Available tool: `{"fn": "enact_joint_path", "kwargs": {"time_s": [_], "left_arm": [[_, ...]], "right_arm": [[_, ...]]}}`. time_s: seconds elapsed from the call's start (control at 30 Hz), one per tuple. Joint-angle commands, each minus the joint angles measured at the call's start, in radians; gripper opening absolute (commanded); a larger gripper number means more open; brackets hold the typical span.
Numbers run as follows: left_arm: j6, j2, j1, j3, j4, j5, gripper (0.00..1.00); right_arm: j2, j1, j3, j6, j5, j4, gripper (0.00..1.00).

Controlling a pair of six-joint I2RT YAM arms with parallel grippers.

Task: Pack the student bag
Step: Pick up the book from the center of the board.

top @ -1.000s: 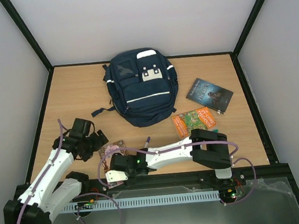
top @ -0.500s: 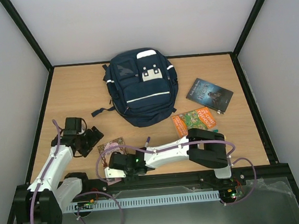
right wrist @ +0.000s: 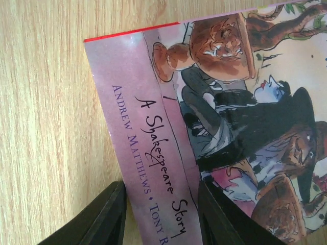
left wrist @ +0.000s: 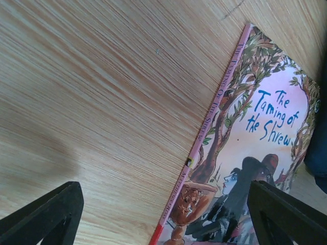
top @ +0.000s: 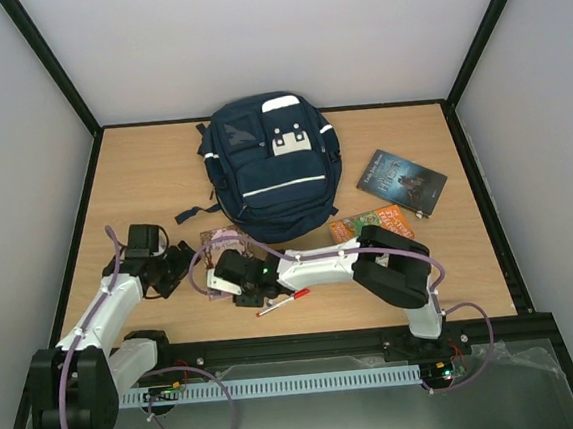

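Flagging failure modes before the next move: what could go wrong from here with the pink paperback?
1. The right gripper straddles the bottom edge of the thin Taming of the Shrew paperback; such a hold could slip or scrape the table.
2. The student bag shows no open compartment from above, so the book may have nowhere to go.
3. The red-and-white pen lies close beside the right arm; a sweep could knock it away.

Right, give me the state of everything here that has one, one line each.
student bag: lying flat, looks closed
pink book: closed, cover up
red pen: lying loose
dark book: closed, flat
orange book: closed, partly hidden by the right arm
left tool: open, empty
right tool: astride the pink book's bottom edge, grip unclear
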Motion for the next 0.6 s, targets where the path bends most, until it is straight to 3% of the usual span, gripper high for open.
{"fn": "enact_joint_path", "kwargs": {"time_s": [0.0,0.27,0.57], "left_arm": [[0.02,0.023,0.006,-0.028,0.045,0.017,0.9],[0.068,0.021,0.006,-0.018,0.118,0.087,0.89],[0.135,0.025,0.005,0.012,0.163,0.035,0.86]], "right_arm": [[-0.052,0.002,0.012,-0.009,-0.004,-0.02,0.38],[-0.221,-0.038,0.013,-0.006,-0.213,-0.129,0.47],[-0.209,-0.316,0.052,0.25,-0.478,-0.147,0.48]]}}
